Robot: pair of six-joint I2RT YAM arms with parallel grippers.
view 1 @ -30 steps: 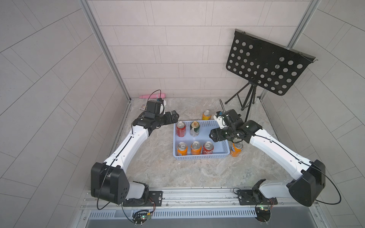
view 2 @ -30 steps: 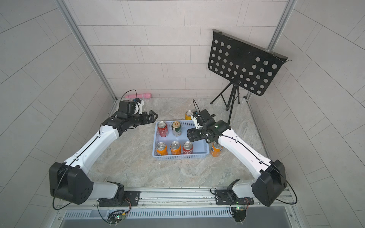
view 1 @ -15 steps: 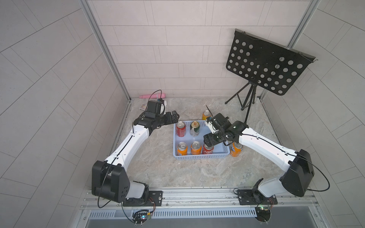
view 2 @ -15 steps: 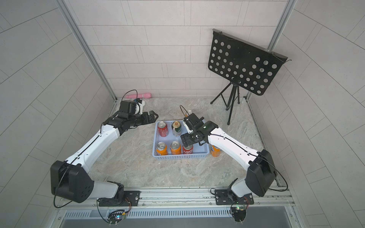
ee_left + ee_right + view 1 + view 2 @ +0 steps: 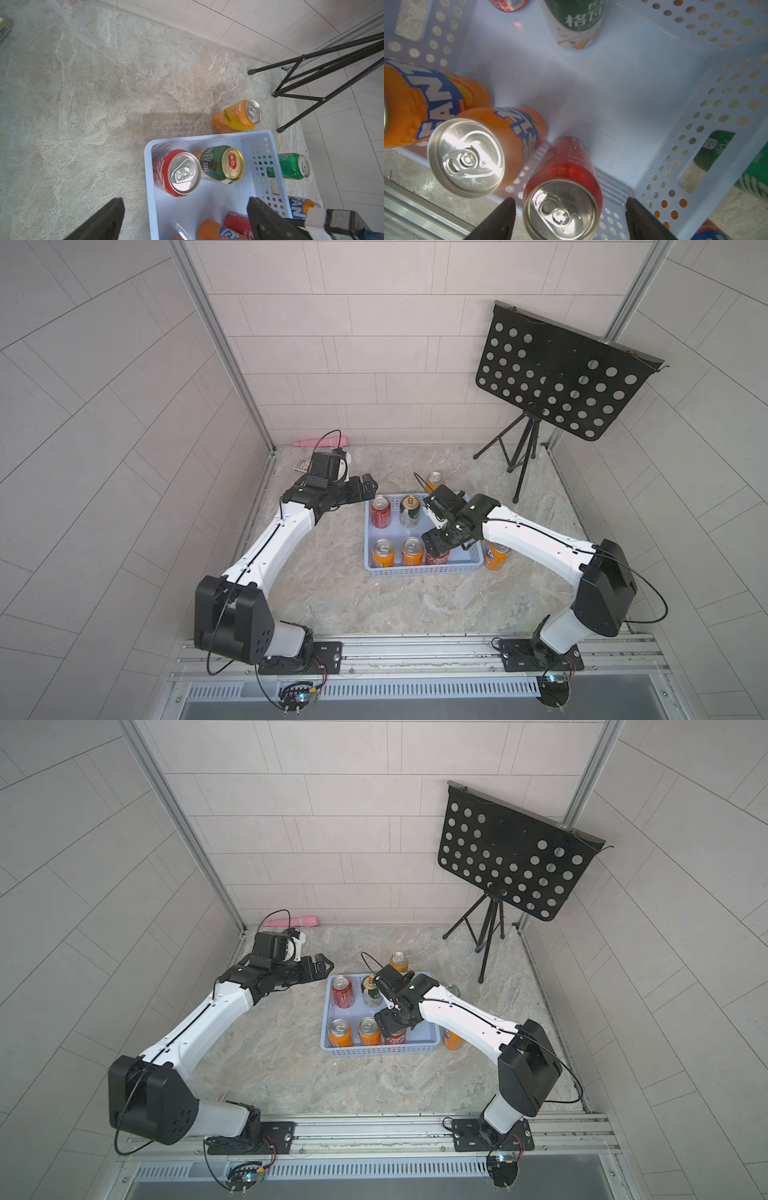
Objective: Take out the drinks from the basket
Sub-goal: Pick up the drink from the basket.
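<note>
The light-blue basket [image 5: 424,570] [image 5: 382,1051] holds a red can [image 5: 380,512], a white-and-green gold-topped can [image 5: 410,510], two orange cans [image 5: 383,553] [image 5: 412,551] and a second red can [image 5: 560,207]. My right gripper [image 5: 436,545] [image 5: 570,200] is open, hanging over that second red can with a finger on either side of its top. Neither finger visibly presses it. My left gripper [image 5: 368,489] [image 5: 186,199] is open and empty above the basket's far left corner. An orange can [image 5: 435,480], another orange can [image 5: 496,556] and a green can [image 5: 293,166] stand outside the basket.
A black music stand [image 5: 557,385] on a tripod [image 5: 519,456] fills the back right corner. A pink object [image 5: 322,442] lies along the back wall, and a small card [image 5: 302,465] lies near the back left corner. Tiled walls close three sides.
My right arm has swung left from beside the basket's right wall to over the near-row red can, its jaws staying open. The left arm has hardly moved.
</note>
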